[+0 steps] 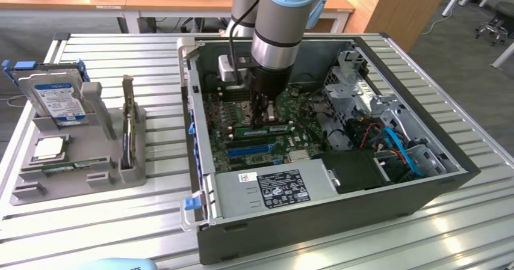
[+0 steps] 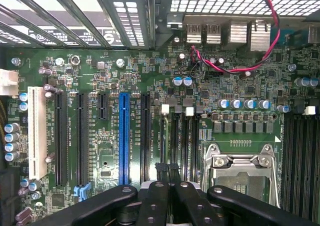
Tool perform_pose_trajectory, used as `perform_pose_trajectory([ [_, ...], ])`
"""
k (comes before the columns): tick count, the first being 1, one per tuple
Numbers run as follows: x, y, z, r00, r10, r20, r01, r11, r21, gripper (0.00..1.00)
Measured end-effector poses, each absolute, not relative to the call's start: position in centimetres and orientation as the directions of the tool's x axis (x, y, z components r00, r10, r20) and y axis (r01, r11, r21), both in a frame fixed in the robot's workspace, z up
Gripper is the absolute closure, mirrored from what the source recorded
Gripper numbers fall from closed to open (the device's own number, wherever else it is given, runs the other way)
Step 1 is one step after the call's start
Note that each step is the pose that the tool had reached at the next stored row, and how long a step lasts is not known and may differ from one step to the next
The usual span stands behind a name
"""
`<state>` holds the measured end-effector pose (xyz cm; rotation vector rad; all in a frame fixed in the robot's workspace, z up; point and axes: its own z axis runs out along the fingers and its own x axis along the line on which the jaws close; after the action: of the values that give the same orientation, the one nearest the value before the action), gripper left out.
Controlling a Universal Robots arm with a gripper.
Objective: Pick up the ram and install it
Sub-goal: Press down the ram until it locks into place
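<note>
An open desktop computer case [image 1: 321,180] lies on a table [image 1: 120,41] of ribbed aluminium slats, with wooden desks and an office stool in the room beyond. On the exterior view's left, a grey fixture tray [image 1: 48,189] holds a blue-labelled hard drive [image 1: 58,98], a square silver processor [image 1: 50,148] and a narrow green stick lying flat beside it. The robot arm reaches straight down into the case, its gripper [image 1: 265,118] clenched just above the green motherboard [image 1: 265,144]. The ram [image 1: 269,129], a thin green stick, sits on the board directly under the closed fingertips and next to them; whether the fingers pinch it cannot be told. From the wrist, the black fingers [image 2: 160,201] hang over the memory slots beside the processor socket [image 2: 240,168].
</note>
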<state>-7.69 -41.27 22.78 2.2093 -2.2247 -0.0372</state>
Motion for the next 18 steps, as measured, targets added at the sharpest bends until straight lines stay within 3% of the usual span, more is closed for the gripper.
perform_pose_trajectory([
  [18, -7.69, -41.27, 22.43, -0.007, -1.000, -0.012, -1.000, 0.007, 0.021, 0.90],
])
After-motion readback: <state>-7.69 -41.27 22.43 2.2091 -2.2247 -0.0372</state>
